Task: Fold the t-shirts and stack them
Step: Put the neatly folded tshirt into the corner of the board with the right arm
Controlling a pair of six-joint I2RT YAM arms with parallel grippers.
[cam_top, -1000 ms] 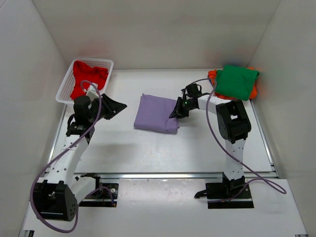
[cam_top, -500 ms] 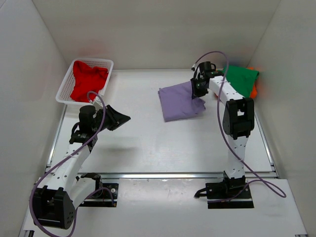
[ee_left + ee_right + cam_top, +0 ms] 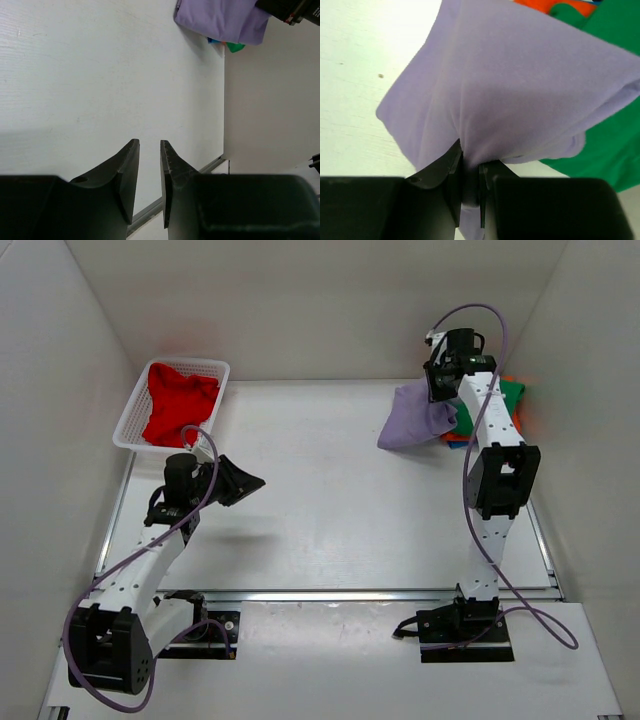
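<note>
We log: soft lavender-purple cloth t-shirt (image 3: 413,420), pinched in right claw (image 3: 469,165) at the white tabletop's (image 3: 320,510) far-right corner; left claw (image 3: 149,150) narrowly parted, empty.

lavender t-shirt (image 3: 412,420) | red t-shirt (image 3: 178,400) | green t-shirt (image 3: 602,152) | orange t-shirt (image 3: 547,4) | white mesh basket (image 3: 128,418)

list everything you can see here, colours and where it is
lavender t-shirt: 1, pale purple, hanging from the right gripper at the far-right pile
green t-shirt: 1, green, far-right pile, under the lavender one
orange t-shirt: 1, orange, same pile, mostly hidden
blue cloth: 1 sliver, blue, same pile
red t-shirt: 1, red, crumpled in the basket
basket: 1, white mesh, far left
table: 1, white
left gripper: black, narrow gap, empty
right gripper: black, clamped on lavender cloth
</note>
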